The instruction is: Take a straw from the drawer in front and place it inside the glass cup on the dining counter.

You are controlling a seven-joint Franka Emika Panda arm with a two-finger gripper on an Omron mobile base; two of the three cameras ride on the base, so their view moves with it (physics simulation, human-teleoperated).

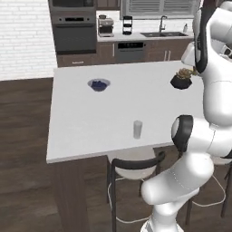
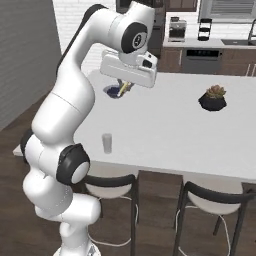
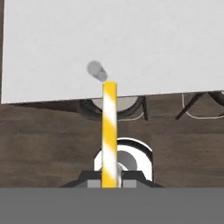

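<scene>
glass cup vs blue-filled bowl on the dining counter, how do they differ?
The glass cup is tall, narrow, clear and looks empty; the bowl is low, wide, grey and holds blue things. The cup stands near the counter's front edge by the stools, the bowl farther back. Both sit upright on the white dining counter, untouched.

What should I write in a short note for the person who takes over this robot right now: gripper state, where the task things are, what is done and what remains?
Gripper: shut on the thin straight yellow-and-white striped straw, held high above the floor, before the near edge of the large white-topped dining counter.
Small clear glass cup: upright, near that counter's front edge, with nothing in it.
Done: straw is picked up and carried to the counter.
Left: bring the straw's free end over the cup, lower it in, open the gripper.
Also on the counter: grey bowl of blue things and small dark potted plant, both far from the cup.
</scene>
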